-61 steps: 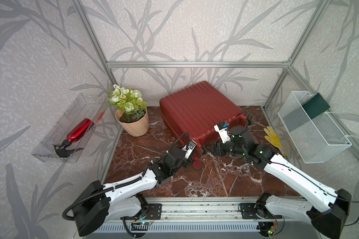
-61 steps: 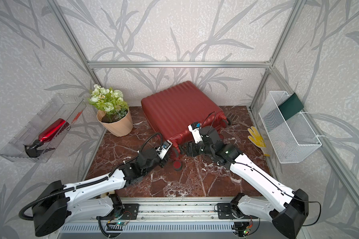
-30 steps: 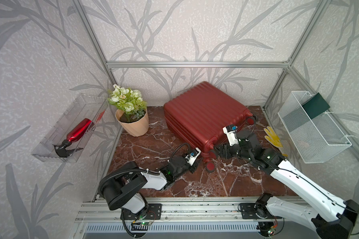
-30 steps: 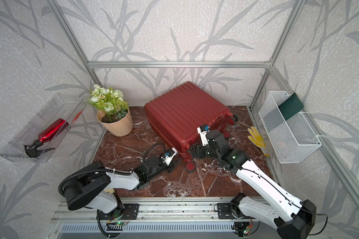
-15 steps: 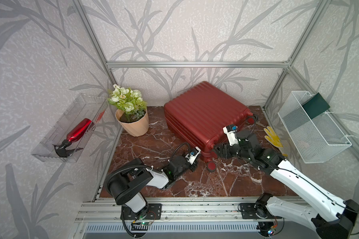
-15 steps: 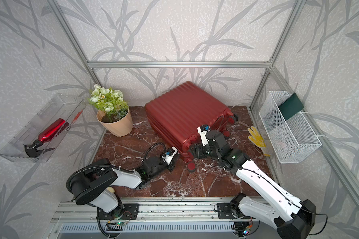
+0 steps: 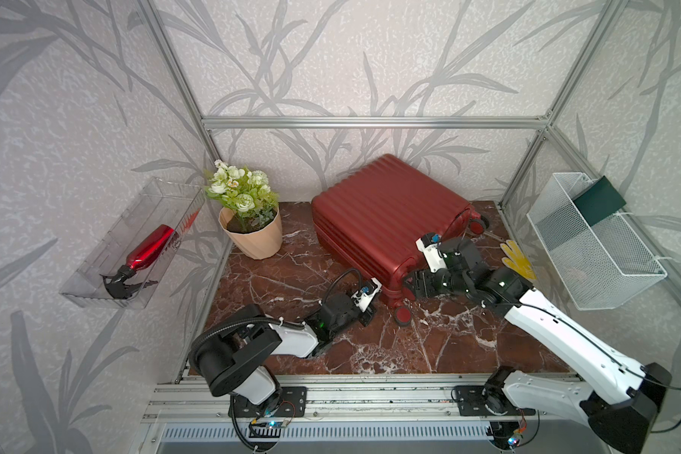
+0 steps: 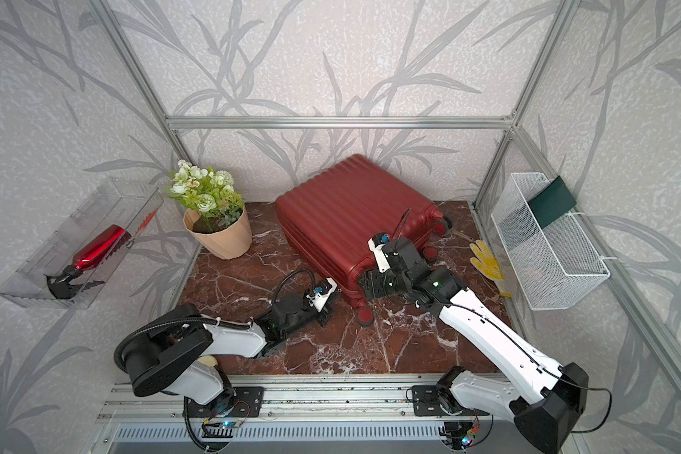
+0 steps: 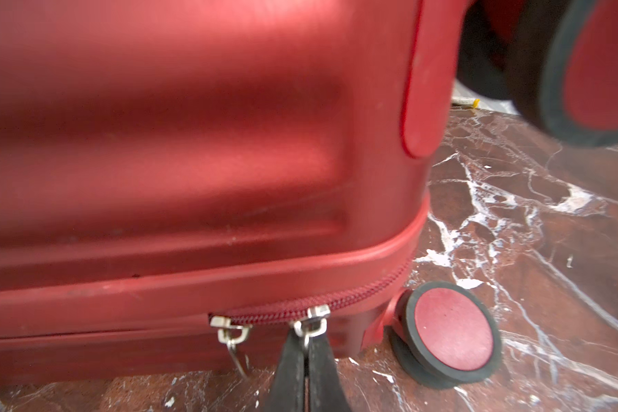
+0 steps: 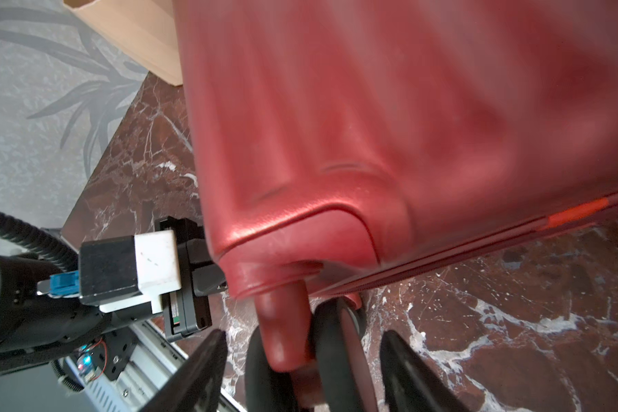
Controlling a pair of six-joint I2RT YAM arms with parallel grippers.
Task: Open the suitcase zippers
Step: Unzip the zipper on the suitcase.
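The small dark red hard-shell suitcase point(image 7: 382, 220) with a ribbed shell lies flat on the red-brown, white-veined marble tabletop point(image 7: 291, 283). In both top views it sits toward the back, right of centre, with one wheeled corner turned toward the robot. Its thin dark red zippers point(image 9: 354, 294) run along the seam low on the near side. In the left wrist view two silver sliders point(image 9: 222, 323) sit close together on that track, with dark red teeth showing between them and on round the corner. The left gripper point(image 9: 304, 342) lies low over the tabletop there, its black fingers point(image 9: 289, 374) pressed together on the silver pull tab point(image 9: 309, 330) of the slider nearer the corner. The other slider's pull hangs loose just beside it. A red caster wheel with a black tyre point(image 9: 450, 331) lies flat just past the bend of the track. The right gripper point(image 10: 302, 333) is at the same corner, higher up. Its jaws stand wide apart on either side of a second wheel point(image 10: 336, 342) and its red stalk, with a gap on each side and nothing held. Left of the suitcase and apart from it stands a peach ribbed pot of white and green flowers point(image 7: 252, 239). A yellow glove point(image 7: 517, 259) lies on the marble to its right, near the right arm. On the left wall a clear plastic tray point(image 7: 95, 275) holds a red spray bottle with a black trigger head point(image 7: 150, 247). On the right wall a white wire basket point(image 7: 606, 251) holds a flat dark green item point(image 7: 598, 200).
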